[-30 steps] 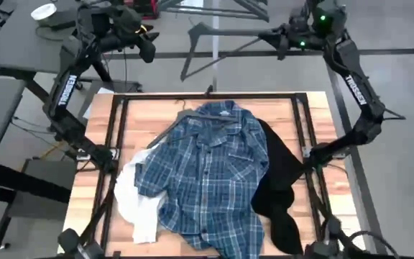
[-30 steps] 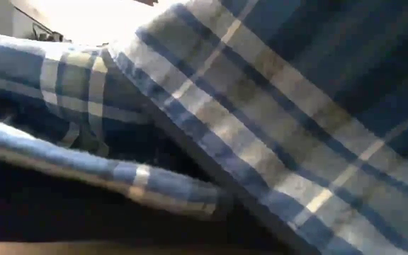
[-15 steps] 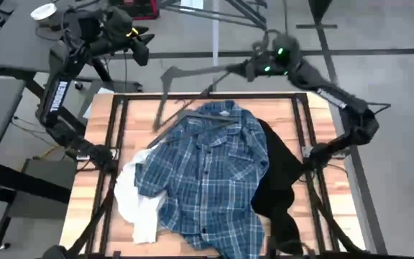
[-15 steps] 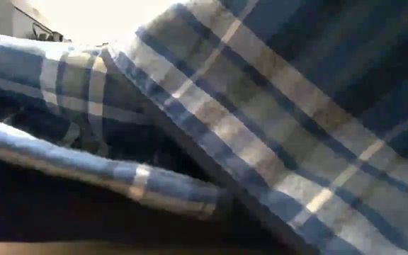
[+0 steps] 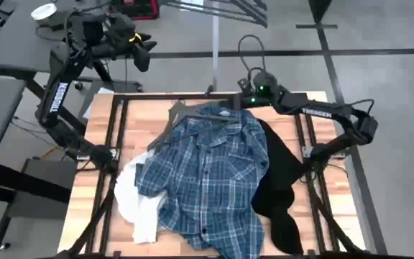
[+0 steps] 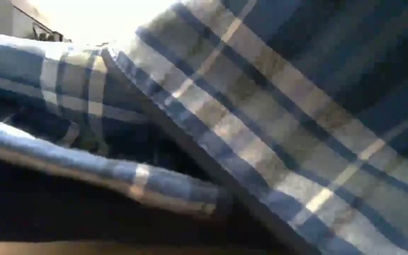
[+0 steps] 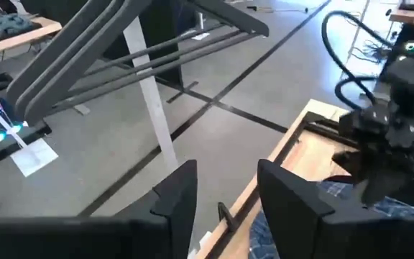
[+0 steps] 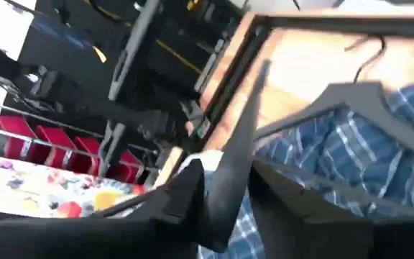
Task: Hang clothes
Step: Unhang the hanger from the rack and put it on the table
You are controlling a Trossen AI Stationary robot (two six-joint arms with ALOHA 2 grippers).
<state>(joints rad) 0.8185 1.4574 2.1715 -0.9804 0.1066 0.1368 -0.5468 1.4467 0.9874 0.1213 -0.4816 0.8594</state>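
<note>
Now | right tool clasps grey angular hanger | left tool parted | limp plaid shirt.

The right arm has swung down from beyond the far edge of the tabletop and now reaches low across it, its gripper just beside the collar of the plaid shirt. The grey hanger it carried has come along and now lies at the collar. Its fingers have loosened around the hanger's bar.
</note>
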